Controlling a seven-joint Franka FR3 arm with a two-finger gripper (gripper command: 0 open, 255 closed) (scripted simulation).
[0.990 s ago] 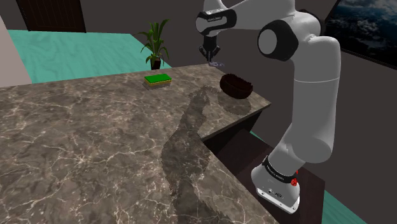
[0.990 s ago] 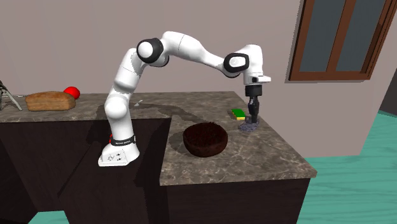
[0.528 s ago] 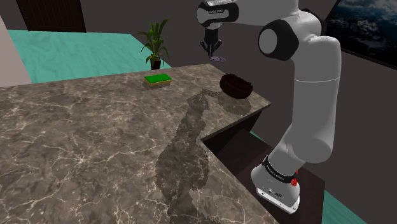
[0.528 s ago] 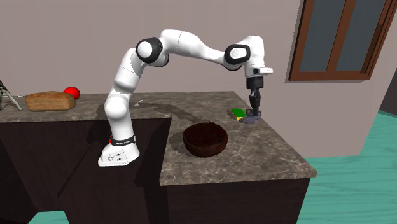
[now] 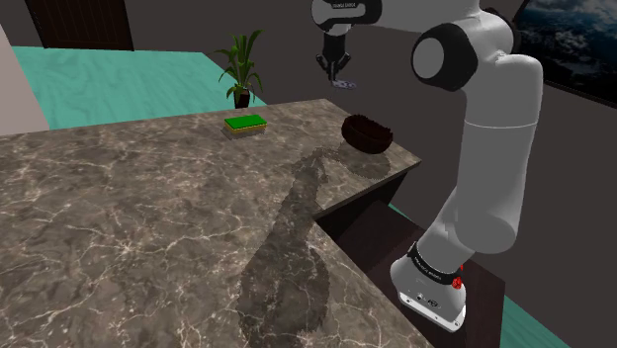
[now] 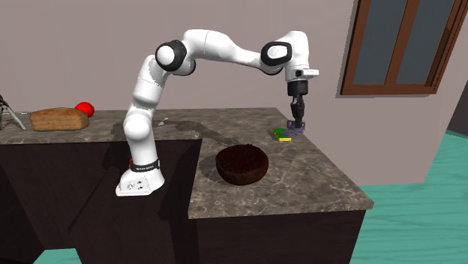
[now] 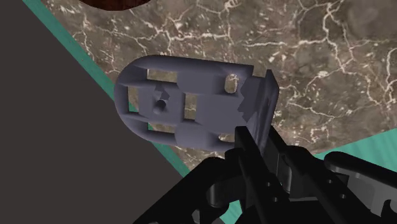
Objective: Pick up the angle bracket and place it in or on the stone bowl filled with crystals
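Angle bracket, a lilac-grey plate with a rounded end, slots and an upturned flange, clasped at that flange by the black gripper, whose fingers close narrowly on it. The wrist view alone gives this detail and shows the bracket hanging clear above the veined marble worktop, close to an edge bordered by a teal strip of floor. In the shoulder view the bracket is a small shape under the gripper, high above the worktop's far edge, with the dark brown bowl below and nearer the stand. The second exterior view sets the bracket and gripper above the green-and-yellow sponge near the worktop's right edge, well apart from the bowl, which stands by the inner corner. That view adds a bread loaf and a red object; the shoulder view adds a potted plant.
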